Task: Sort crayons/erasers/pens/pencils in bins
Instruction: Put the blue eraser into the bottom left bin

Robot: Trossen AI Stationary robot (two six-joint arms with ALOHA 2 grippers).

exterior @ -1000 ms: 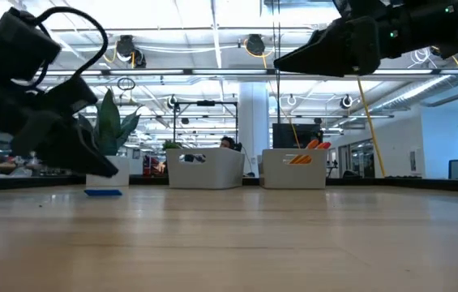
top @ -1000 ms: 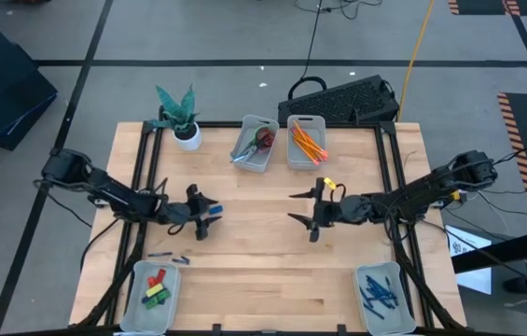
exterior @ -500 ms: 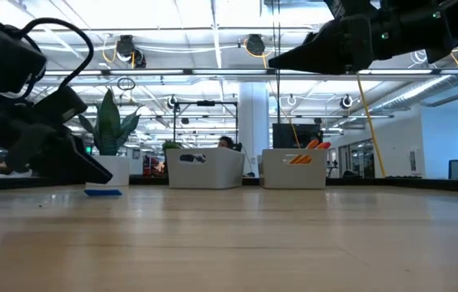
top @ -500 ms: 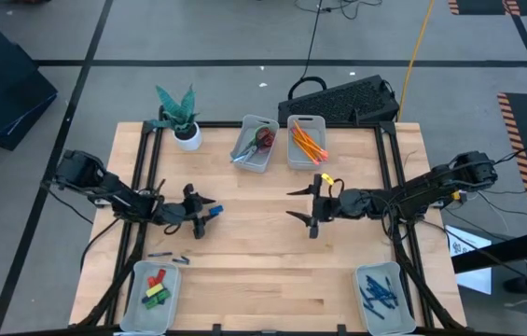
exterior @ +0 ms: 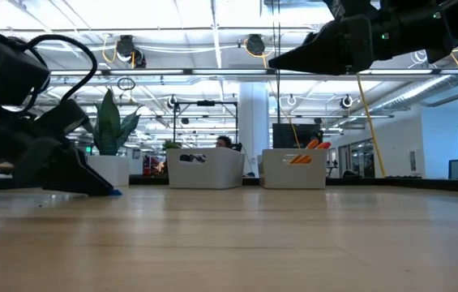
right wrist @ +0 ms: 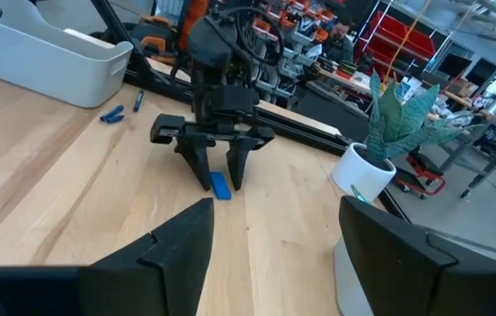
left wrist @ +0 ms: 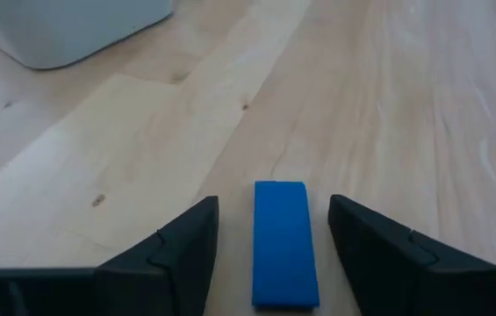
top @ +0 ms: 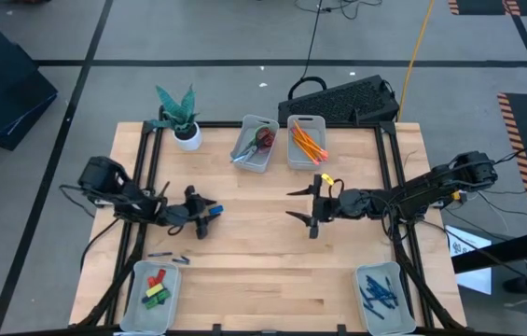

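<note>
A blue eraser [left wrist: 284, 246] lies flat on the wood table, left of its middle [top: 214, 211]. My left gripper [left wrist: 274, 206] is down at the table top, open, with one finger on each side of the eraser and a gap showing on both sides. The right wrist view shows it astride the eraser [right wrist: 219, 184] too. My right gripper [top: 296, 206] hangs open above the table's middle with nothing in it. Three short bluish crayons [top: 168, 255] lie loose near the near-left bin [top: 135, 301], which holds red and green erasers.
Two bins stand at the far edge, one [top: 242, 157] with scissors and one [top: 293, 161] with orange pencils. A near-right bin [top: 364, 297] holds dark blue pens. A potted plant [top: 181, 117] stands at the far left. Bare wood lies between the two grippers.
My left gripper has come down from just above the blue eraser to the table top, so its open fingers now stand on either side of it. The eraser has stayed where it was.
</note>
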